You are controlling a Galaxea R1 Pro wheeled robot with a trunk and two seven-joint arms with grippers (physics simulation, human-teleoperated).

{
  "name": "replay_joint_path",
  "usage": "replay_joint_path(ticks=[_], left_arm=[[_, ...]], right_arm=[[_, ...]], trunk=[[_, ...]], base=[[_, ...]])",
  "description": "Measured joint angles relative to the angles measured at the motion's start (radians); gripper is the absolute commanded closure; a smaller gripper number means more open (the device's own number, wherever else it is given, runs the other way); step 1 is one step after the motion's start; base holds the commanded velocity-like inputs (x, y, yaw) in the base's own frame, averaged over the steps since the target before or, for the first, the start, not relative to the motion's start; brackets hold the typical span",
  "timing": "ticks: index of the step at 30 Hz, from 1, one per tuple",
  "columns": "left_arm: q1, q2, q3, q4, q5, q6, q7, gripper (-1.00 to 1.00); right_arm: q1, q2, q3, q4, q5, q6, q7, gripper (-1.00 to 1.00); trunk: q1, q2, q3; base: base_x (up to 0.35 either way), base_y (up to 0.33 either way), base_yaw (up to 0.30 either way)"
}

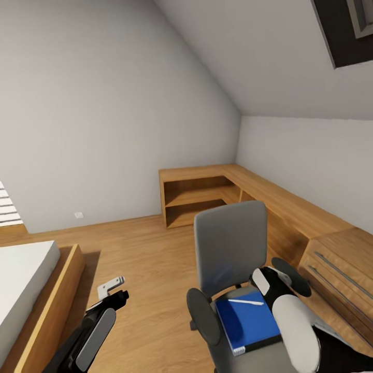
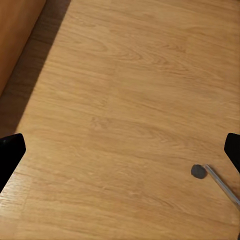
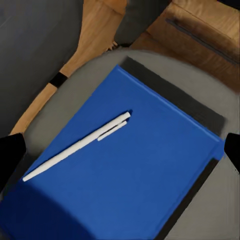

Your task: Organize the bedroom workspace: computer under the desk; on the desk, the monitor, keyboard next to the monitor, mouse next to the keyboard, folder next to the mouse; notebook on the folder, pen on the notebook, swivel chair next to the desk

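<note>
The grey swivel chair point(image 1: 230, 243) stands on the wood floor at the lower right of the head view. On its seat lies the blue folder point(image 3: 125, 180) with the pale pen point(image 3: 77, 145) resting across it. A dark shadow lies along the folder's far edge. My right gripper point(image 3: 120, 152) hangs open just above the folder, its fingertips point(image 3: 10, 155) wide apart and touching nothing. My left gripper point(image 1: 111, 290) is low at the left, open over bare floor point(image 2: 120, 100). The desk, monitor, keyboard, mouse and computer are out of view.
A bed with an oak frame point(image 1: 46, 305) lies at the left. Low oak shelving point(image 1: 207, 191) runs along the far corner, and oak drawers with bar handles point(image 1: 336, 269) stand right of the chair. A chair caster point(image 2: 198, 171) sits near my left gripper.
</note>
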Motion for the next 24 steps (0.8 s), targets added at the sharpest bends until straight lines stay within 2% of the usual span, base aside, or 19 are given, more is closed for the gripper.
replay_joint_path(ticks=[2,3,5,6,10,18,20,24], left_arm=[[0.0,0.0,0.0,0.0,0.0,0.001,0.0,-1.0],[0.0,0.0,0.0,0.0,0.001,0.0,0.0,-1.0],[0.0,0.0,0.0,0.0,0.001,0.001,0.0,-1.0],[0.0,0.0,0.0,0.0,0.001,0.001,0.0,-1.0],[0.0,0.0,0.0,0.0,0.001,0.001,0.0,-1.0],[0.0,0.001,0.001,-0.013,0.0,0.001,0.0,-1.0],[0.0,0.001,0.0,-0.042,0.0,0.002,0.0,-1.0],[0.023,0.002,0.0,-0.153,0.001,0.009,0.0,-1.0]], right_arm=[[-0.01,-0.001,-0.005,0.001,-0.012,0.005,-0.006,-1.0],[-0.014,-0.001,-0.012,0.001,-0.033,0.007,-0.009,-1.0],[-0.018,-0.001,-0.024,0.004,-0.101,0.005,-0.013,-1.0],[-0.019,0.0,-0.029,0.006,-0.155,0.003,-0.018,-1.0],[-0.021,0.003,-0.032,0.009,-0.226,0.001,-0.046,-1.0],[-0.021,0.007,-0.034,0.004,-0.247,0.002,-0.084,-1.0],[-0.021,0.007,-0.034,0.002,-0.248,0.002,-0.089,-1.0],[-0.021,0.004,-0.034,0.0,-0.248,0.002,-0.093,-1.0]], trunk=[[0.008,-0.014,-0.006],[0.012,-0.021,-0.009],[0.019,-0.035,-0.016],[0.023,-0.042,-0.019],[0.038,-0.07,-0.031],[0.069,-0.126,-0.056],[0.077,-0.14,-0.063],[0.092,-0.168,-0.075]], base=[[0.0,0.0,0.0],[0.0,0.0,0.0],[0.0,0.0,0.0],[0.0,0.0,0.0],[0.0,0.0,0.0],[0.0,0.0,0.0],[0.0,0.0,0.0],[0.0,0.0,0.0]])
